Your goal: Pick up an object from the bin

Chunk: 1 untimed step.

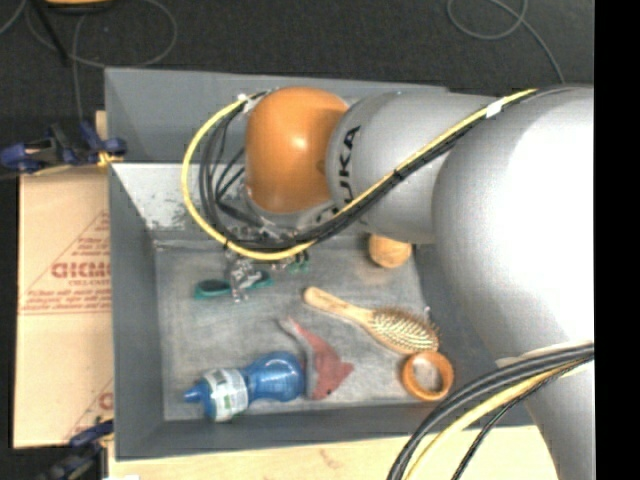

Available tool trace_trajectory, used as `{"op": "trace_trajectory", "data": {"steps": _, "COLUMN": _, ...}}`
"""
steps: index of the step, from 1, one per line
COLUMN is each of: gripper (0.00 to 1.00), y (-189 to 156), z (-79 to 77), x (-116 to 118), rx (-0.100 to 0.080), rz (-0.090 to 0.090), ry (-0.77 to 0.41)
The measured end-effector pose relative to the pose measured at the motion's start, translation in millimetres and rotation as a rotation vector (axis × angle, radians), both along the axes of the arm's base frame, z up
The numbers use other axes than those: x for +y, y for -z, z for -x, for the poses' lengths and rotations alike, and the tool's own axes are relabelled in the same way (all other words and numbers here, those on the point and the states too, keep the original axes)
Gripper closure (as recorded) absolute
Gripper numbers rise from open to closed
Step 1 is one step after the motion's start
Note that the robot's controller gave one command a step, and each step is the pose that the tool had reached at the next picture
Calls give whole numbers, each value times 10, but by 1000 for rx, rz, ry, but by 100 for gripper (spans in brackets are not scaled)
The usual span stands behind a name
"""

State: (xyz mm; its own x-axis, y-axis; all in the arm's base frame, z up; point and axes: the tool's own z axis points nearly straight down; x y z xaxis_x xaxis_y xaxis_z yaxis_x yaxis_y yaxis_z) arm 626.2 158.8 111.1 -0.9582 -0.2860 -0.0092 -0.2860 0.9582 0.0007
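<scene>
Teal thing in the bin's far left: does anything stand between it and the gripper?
Nothing visible does. The gripper is right at the teal thing; the wooden hairbrush, red scrap and blue bottle lie apart from it, lower in the view.

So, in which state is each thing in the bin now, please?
blue bottle: lying on its side, cap on
wooden hairbrush: lying flat, handle to the left
orange ring: lying flat
red scrap: lying flat beside the bottle
teal thing: on the floor, at the gripper
</scene>
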Motion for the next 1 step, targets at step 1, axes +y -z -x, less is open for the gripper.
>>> {"op": "trace_trajectory", "data": {"steps": 1, "gripper": 100, "y": -46, "z": 7, "x": -2, "rx": 2, "rz": 0, "ry": 0}}
